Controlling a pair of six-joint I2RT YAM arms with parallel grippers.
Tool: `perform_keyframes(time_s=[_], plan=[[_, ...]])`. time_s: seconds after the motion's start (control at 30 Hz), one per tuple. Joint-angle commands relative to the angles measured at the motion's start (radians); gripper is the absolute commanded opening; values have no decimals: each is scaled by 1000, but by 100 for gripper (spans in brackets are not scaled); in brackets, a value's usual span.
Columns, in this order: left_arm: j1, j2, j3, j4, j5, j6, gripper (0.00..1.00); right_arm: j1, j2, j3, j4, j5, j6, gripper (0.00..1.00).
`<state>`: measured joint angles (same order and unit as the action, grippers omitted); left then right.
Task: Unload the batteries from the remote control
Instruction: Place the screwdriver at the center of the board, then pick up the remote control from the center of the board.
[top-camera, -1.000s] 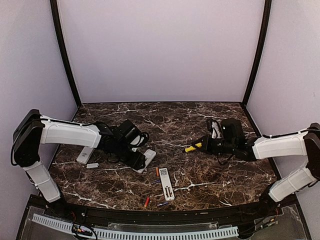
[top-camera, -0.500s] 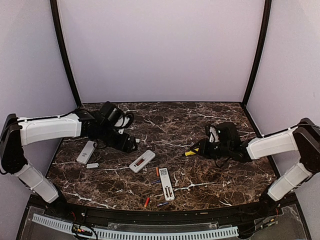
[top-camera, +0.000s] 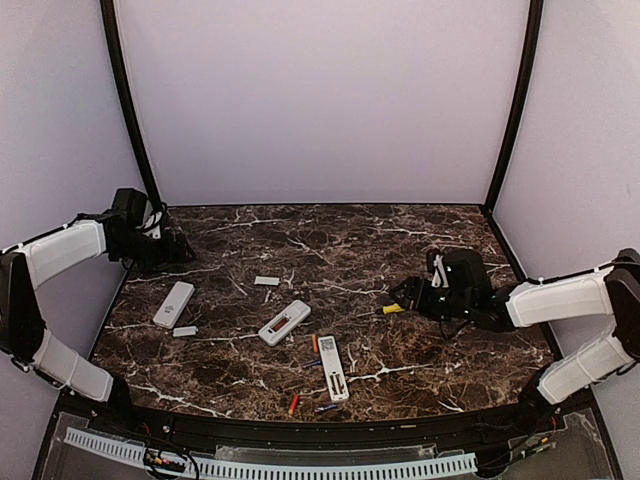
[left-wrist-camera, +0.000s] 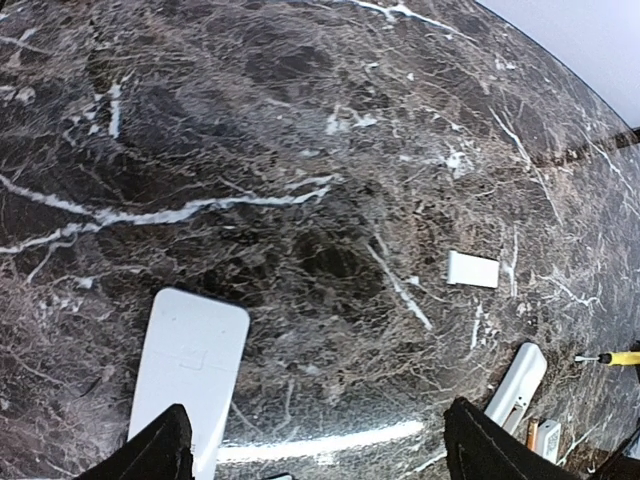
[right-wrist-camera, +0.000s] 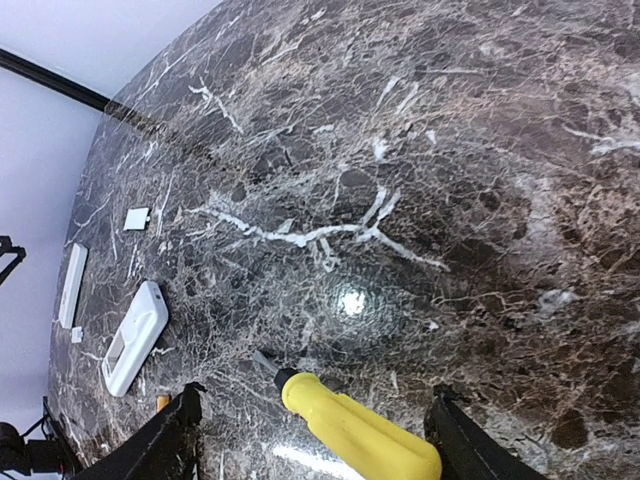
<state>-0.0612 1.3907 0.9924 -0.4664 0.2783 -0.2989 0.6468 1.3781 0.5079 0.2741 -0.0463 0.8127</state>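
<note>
Nearest the arm bases, an orange battery (top-camera: 293, 404) and a blue battery (top-camera: 326, 408) are lying loose on the table (top-camera: 440, 360). Just behind them a second orange battery (top-camera: 315, 343) and a dark battery (top-camera: 313, 362) are resting beside the middle remote (top-camera: 335, 367). With four cells out in the open, the unloading is looking mostly or wholly done. The angled remote (top-camera: 284, 322) is showing an uncovered bay, and two cover plates are lying apart, one (top-camera: 185, 331) by the left remote (top-camera: 173, 304) and one (top-camera: 266, 281) farther back. Whether any remote is hiding a cell is not clear from these views. The right gripper (right-wrist-camera: 318, 440) is standing with jaws wide and clamping nothing; the yellow screwdriver (top-camera: 390, 309) is lying between its fingers, and all four batteries are sitting well to its left and nearer the front. The left gripper (left-wrist-camera: 325, 455) is hanging at the far left with jaws spread and empty, well apart from every battery.
</note>
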Motion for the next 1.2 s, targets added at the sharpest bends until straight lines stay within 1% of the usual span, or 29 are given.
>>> perform_keyframes(time_s=[0.0, 0.03, 0.13, 0.27, 0.53, 0.73, 0.93, 1.0, 1.07, 1.17], plan=[[28, -11, -26, -63, -47, 49, 86, -1, -44, 30, -91, 112, -66, 77], [29, -3, -26, -68, -83, 50, 86, -1, -46, 36, -112, 131, -68, 77], [29, 29, -23, -79, -123, 61, 86, 0, -44, 43, -167, 194, -58, 78], [28, 109, 2, -121, -184, 64, 84, 16, -36, 65, -232, 270, -56, 78], [22, 207, 9, -149, -262, 69, 84, 20, -94, 21, -154, 267, -98, 82], [-19, 262, 13, -156, -266, 76, 84, 20, -122, 5, -127, 259, -119, 82], [-25, 313, 25, -167, -266, 81, 84, 20, -122, 3, -117, 266, -114, 81], [-25, 322, 26, -168, -267, 81, 82, 20, -122, 3, -113, 264, -108, 81], [-25, 329, 28, -169, -266, 81, 78, 20, -121, 0, -109, 260, -103, 81], [-27, 330, 29, -167, -265, 82, 67, 19, -121, 1, -113, 263, -105, 81]])
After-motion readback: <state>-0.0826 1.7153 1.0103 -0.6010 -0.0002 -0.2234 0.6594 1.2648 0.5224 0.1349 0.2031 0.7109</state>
